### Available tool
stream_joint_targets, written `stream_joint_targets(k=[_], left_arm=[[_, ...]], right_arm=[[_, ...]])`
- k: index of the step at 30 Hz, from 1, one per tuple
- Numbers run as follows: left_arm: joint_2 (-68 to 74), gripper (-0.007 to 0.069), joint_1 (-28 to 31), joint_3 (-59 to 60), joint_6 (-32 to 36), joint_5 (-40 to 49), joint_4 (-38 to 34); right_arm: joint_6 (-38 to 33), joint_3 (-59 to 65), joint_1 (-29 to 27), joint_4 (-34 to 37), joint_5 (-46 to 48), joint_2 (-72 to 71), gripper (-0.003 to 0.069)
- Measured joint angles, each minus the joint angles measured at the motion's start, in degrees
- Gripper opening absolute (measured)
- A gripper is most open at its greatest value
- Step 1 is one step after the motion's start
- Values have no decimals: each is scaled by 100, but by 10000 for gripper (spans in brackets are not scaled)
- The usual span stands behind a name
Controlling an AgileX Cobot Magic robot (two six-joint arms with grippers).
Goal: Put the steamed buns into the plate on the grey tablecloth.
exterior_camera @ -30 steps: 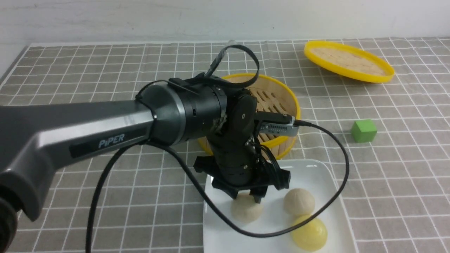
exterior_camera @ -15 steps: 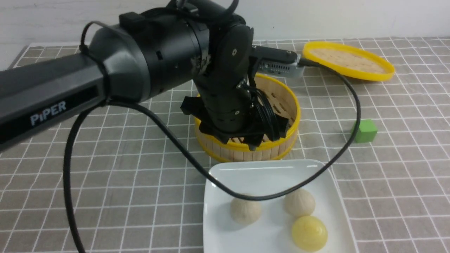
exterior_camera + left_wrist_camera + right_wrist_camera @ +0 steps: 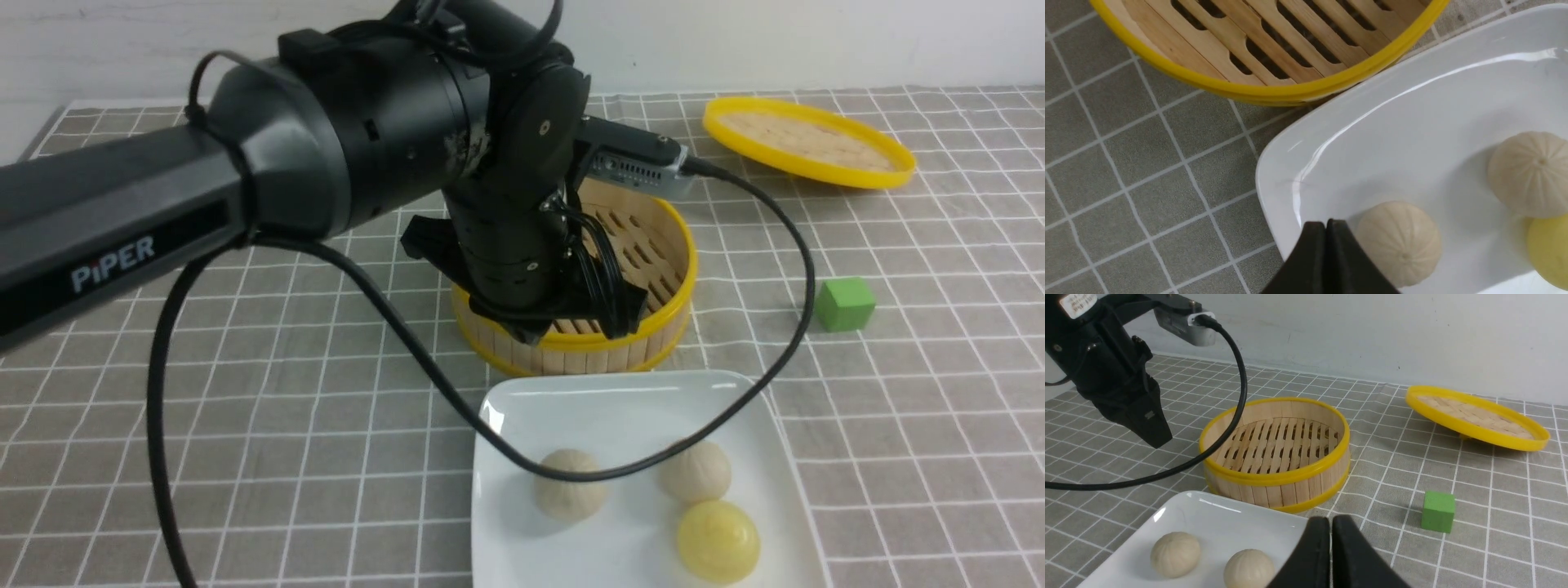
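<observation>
Now three buns point(image 3: 571, 487) sit on one plate point(image 3: 604, 408), the left end effector point(image 3: 1327, 253) fully closed and empty, the right point(image 3: 1327, 547) unclear.

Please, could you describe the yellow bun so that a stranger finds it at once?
Look at the white square plate, nearest the camera. On it sit three small domed buns; yours lies farthest right. It is the yellow bun; the other two are pale beige.

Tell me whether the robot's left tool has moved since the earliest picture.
Yes: the black left tool has gone up and away from the beige bun on the white square plate.
</observation>
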Motion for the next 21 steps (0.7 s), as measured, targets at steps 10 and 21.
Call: stream_joint_targets(k=[10,21], left_arm=[[0,2,0,0,0,-82,41],[-301,2,-43,0,72,-39,180]], right_arm=[[0,53,0,0,-46,0,38],[2,1807,-1231,-202,-419,-991,47]])
